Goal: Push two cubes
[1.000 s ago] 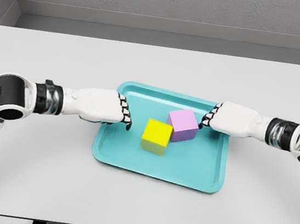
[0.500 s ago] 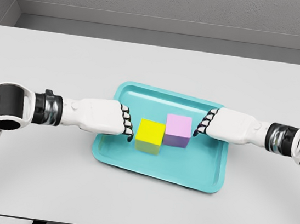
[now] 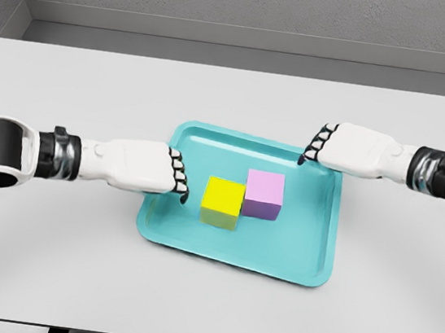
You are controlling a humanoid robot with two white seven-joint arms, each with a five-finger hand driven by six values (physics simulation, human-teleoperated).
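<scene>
Grey surface [image 3: 70, 261] mid-frame carries my tray [image 3: 311, 269]; yellow cube [image 3: 223, 202] and pink cube [image 3: 264, 194] touch, seemingly light, rigid, slidable by flat sides; left hand [image 3: 144, 167] and right hand [image 3: 344, 147] curled, empty.

Two cubes [image 3: 243, 200] sit touching side by side in a tray [image 3: 309, 256] on the table [image 3: 231, 102].

One teal tray [image 3: 314, 252] lies flat on the table [image 3: 69, 269], slightly right of the table's centre and about midway between the front edge and the back edge. The tray is rectangular with rounded corners and a low raised rim, and sits slightly skewed to the table's edges. The table surface is plain light grey. Grey walls [image 3: 268, 8] rise behind the back edge.
</scene>
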